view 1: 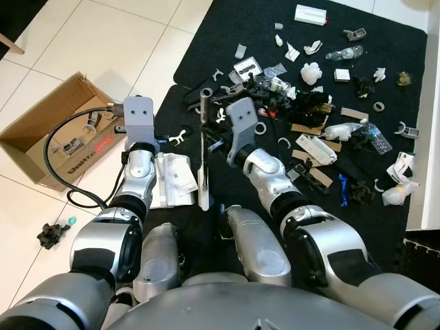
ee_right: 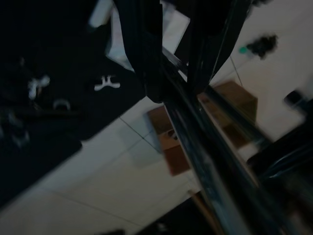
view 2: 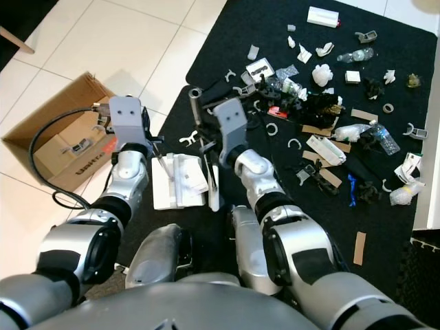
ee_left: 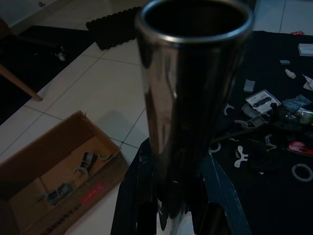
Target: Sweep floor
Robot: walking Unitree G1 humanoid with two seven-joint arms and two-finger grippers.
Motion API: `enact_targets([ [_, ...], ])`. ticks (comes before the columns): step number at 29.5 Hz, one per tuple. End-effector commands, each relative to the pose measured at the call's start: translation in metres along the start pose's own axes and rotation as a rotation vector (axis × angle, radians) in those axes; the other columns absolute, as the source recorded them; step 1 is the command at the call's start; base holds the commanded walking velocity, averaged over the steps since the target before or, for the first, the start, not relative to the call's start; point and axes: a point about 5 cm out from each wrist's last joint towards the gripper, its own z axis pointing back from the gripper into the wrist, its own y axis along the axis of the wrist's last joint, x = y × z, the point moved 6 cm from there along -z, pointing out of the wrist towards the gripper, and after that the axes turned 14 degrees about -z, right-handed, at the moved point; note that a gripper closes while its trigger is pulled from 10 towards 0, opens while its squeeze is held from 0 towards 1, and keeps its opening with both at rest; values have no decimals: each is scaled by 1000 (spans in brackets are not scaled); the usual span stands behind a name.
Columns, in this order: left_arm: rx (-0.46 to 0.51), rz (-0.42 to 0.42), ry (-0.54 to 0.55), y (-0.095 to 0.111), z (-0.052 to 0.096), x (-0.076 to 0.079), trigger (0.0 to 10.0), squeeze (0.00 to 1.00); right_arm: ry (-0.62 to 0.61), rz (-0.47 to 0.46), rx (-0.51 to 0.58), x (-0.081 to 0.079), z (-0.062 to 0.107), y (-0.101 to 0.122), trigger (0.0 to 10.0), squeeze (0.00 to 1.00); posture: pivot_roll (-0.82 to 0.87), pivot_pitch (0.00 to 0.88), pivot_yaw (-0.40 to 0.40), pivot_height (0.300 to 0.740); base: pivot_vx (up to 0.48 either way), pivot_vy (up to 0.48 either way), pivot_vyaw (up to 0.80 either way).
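In the left wrist view my left gripper [ee_left: 176,161] is shut on a shiny metal tube [ee_left: 190,98] with an open end. Under that arm a white flat dustpan-like piece [view 1: 172,180] lies at the edge of the black mat [view 1: 227,27]. My right gripper [ee_right: 175,93] is shut on a thin dark rod [ee_right: 205,161]. In the eye views it sits at a grey pole [view 1: 204,113] that ends in a long white head [view 1: 203,189] on the mat. Litter [view 1: 309,103] of plastic clips, wrappers, bottles and cardboard strips covers the mat's far right half.
An open cardboard box [view 1: 41,137] holding a few scraps stands on the white tiles to my left. A black cable [view 1: 51,165] loops beside it. A small black clump with a green tip [view 1: 53,234] lies on the tiles. White furniture [view 1: 426,172] borders the mat's right side.
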Motion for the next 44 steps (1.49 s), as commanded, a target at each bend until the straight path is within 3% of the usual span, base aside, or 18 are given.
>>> enact_targets([
  [1,-91,-53,-1,-27,9,-5,10000,0,135,-177,21,-64,-30,3,10000,0,-8,76,-8,740,0,0,0],
  [2,-94,-55,0,-28,9,-5,10000,0,131,-272,60,-59,-31,17,10000,0,-9,76,-9,740,0,0,0],
  [6,-97,-58,0,-28,9,-5,10000,0,193,-278,90,-61,-30,32,10000,0,-16,76,-7,740,0,0,0],
  [12,-96,-61,-5,-26,8,-3,10000,0,341,-275,88,-78,-28,44,10000,0,-20,77,-4,740,0,0,0],
  [17,-95,-62,-4,-26,8,-3,10000,0,359,-276,97,-82,-28,47,10000,0,-18,81,-4,740,0,0,0],
  [18,-95,-63,-1,-27,8,-3,10000,0,334,-213,141,-80,-28,56,10000,0,-15,85,-6,740,0,0,0],
  [21,-96,-64,0,-27,8,-4,10000,0,327,-185,158,-79,-28,60,10000,0,-15,85,-6,740,0,0,0],
  [24,-102,-66,3,-29,9,-5,10000,0,313,54,210,-79,-25,75,10000,0,-17,89,-5,740,0,0,0],
  [25,-102,-66,3,-29,9,-5,10000,0,313,54,210,-79,-25,75,10000,0,-17,89,-5,740,0,0,0],
  [26,-104,-66,2,-30,10,-5,10000,0,277,166,243,-75,-24,86,10000,0,-17,89,-5,740,0,0,0],
  [30,-103,-65,1,-29,10,-3,10000,0,203,405,249,-65,-23,95,10000,0,-17,89,-5,740,0,0,0],
  [44,-102,-66,-1,-30,10,-3,10000,0,63,530,130,-26,-17,71,10000,0,-22,98,-4,740,0,0,0],
])
